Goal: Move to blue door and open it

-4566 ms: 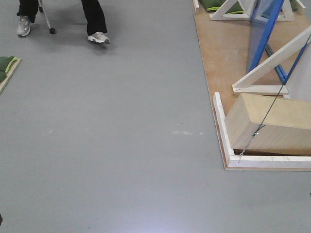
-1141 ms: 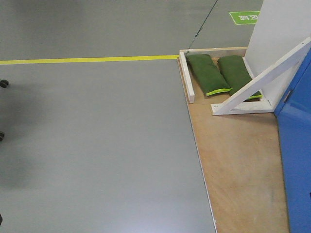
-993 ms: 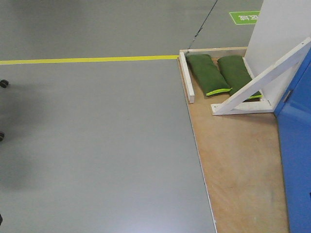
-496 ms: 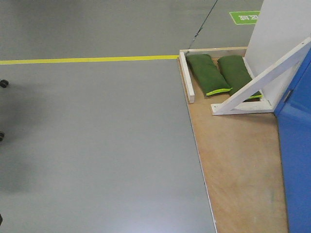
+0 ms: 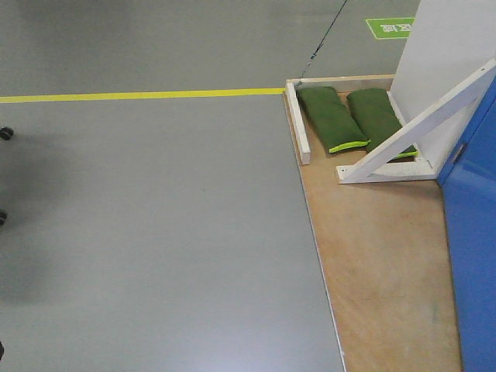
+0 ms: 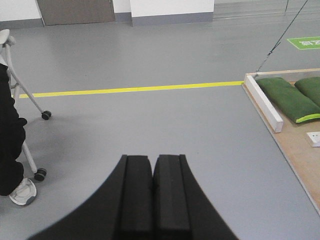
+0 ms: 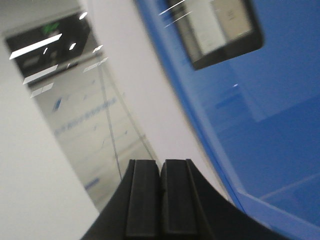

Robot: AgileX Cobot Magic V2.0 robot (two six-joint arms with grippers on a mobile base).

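Note:
The blue door (image 5: 474, 256) is a glossy blue panel at the right edge of the front view, standing on a plywood base (image 5: 380, 263). It also fills the right side of the blurred right wrist view (image 7: 260, 125). A metal-and-dark handle or lock box shows at the top right there. My left gripper (image 6: 152, 162) is shut and empty, held over grey floor. My right gripper (image 7: 160, 165) is shut and empty, tilted upward close to the door's left edge, apart from it.
A white panel (image 5: 453, 46) with a diagonal brace (image 5: 418, 128) stands left of the door. Two green sandbags (image 5: 333, 116) lie on the base behind a white rail (image 5: 298, 124). A yellow line (image 5: 139, 95) crosses the floor. A person's foot (image 6: 22, 192) and wheeled cane (image 6: 30, 100) are at left.
Since 4.6 s ago the front view has swung from the far side of the platform to this corner. Over the last second the view has barely shifted.

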